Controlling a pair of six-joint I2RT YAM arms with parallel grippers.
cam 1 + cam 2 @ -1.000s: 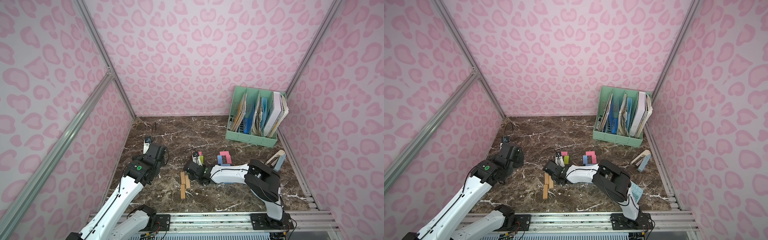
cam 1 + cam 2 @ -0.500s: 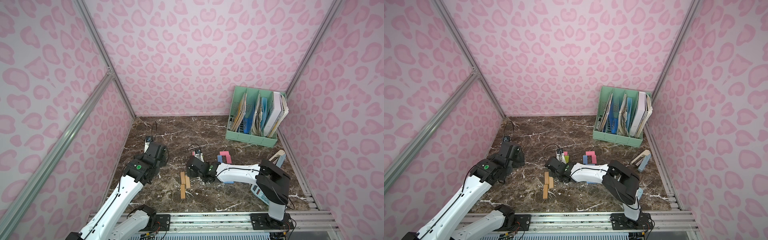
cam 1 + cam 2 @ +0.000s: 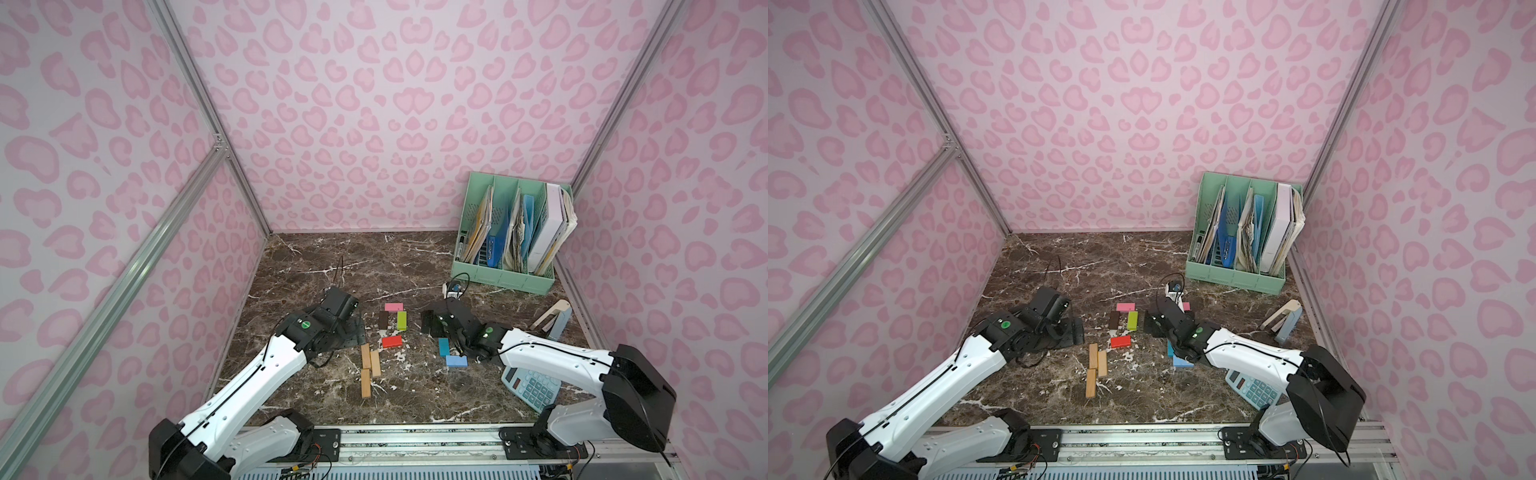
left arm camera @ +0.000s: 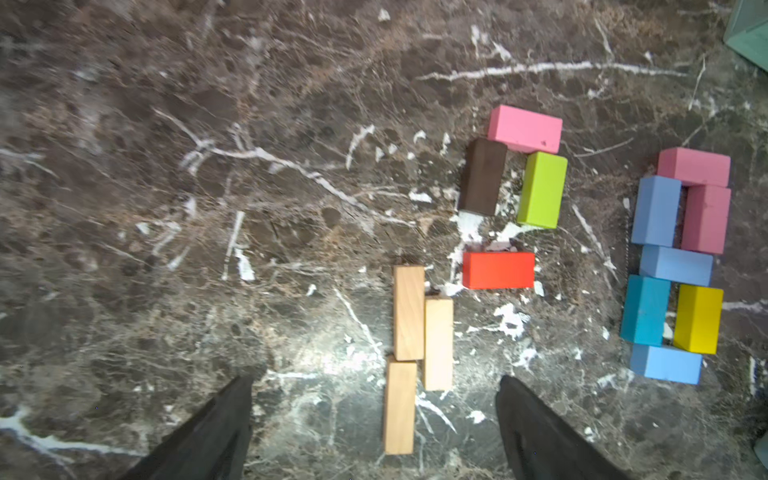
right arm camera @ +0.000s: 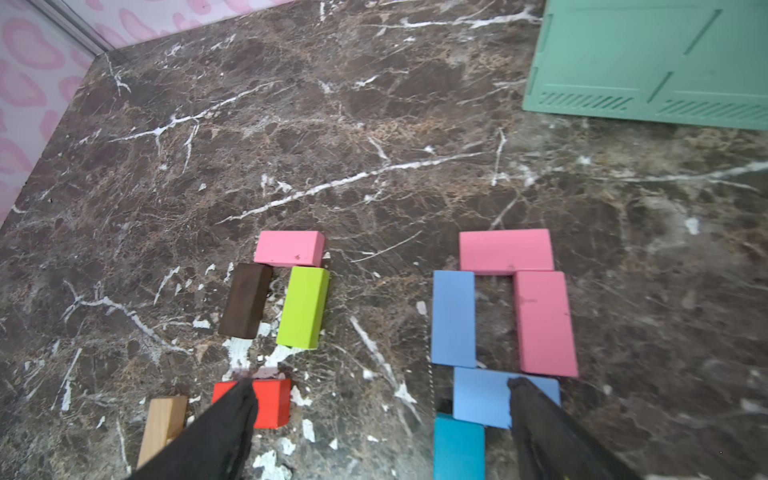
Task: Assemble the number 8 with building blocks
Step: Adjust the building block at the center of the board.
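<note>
Left gripper and right gripper both hang wide open and empty over coloured blocks toward the desk's front edge, the right one high enough that a careless sweep would clear the finished eight.

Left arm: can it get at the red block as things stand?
Probably yes. The left claw is open and empty, and the red block lies uncovered close ahead; only a tan block near its corner could get nudged.
</note>
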